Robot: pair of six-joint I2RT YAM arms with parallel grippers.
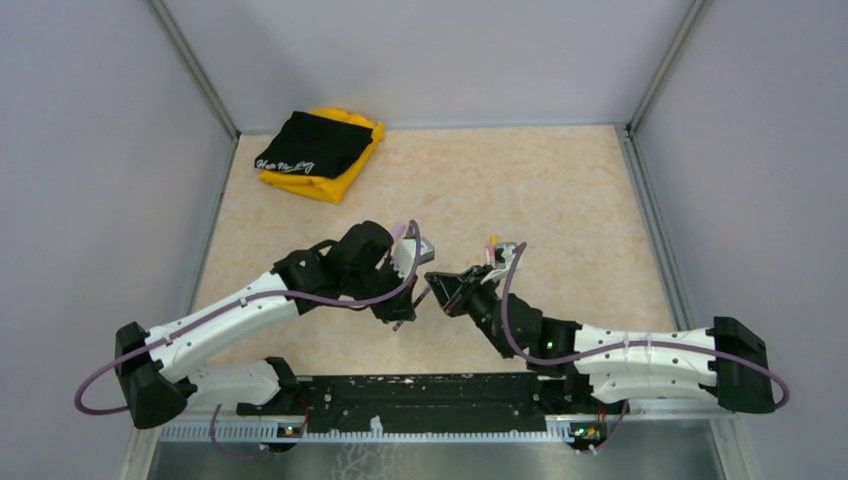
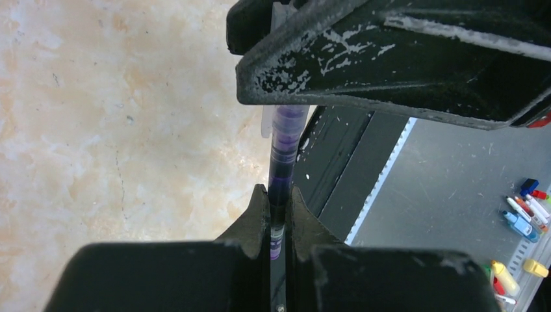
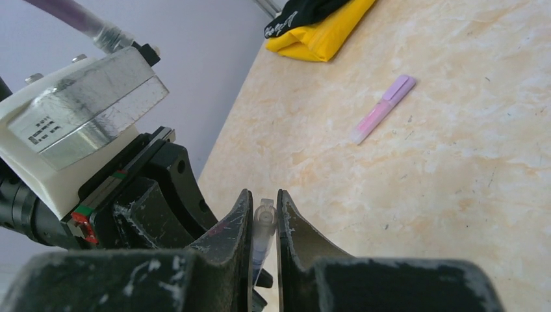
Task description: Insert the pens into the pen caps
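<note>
A thin dark pen point(image 2: 283, 162) with a purple section is pinched between the fingers of my left gripper point(image 2: 278, 192), which is shut on it. Its far end sits inside a translucent pale pen cap point(image 2: 289, 120). That cap point(image 3: 265, 211) is clamped in my right gripper point(image 3: 264, 198). The two grippers meet tip to tip over the middle of the table point(image 1: 420, 298). A pink pen wearing a lilac cap point(image 3: 382, 109) lies flat on the table beyond them. A small orange-yellow piece point(image 1: 492, 243) shows beside the right wrist.
A folded yellow and black cloth point(image 1: 320, 150) lies at the far left corner. Grey walls close in the table on three sides. A black rail point(image 1: 420, 395) runs along the near edge. Several coloured markers point(image 2: 523, 218) lie on the grey surface beyond that edge.
</note>
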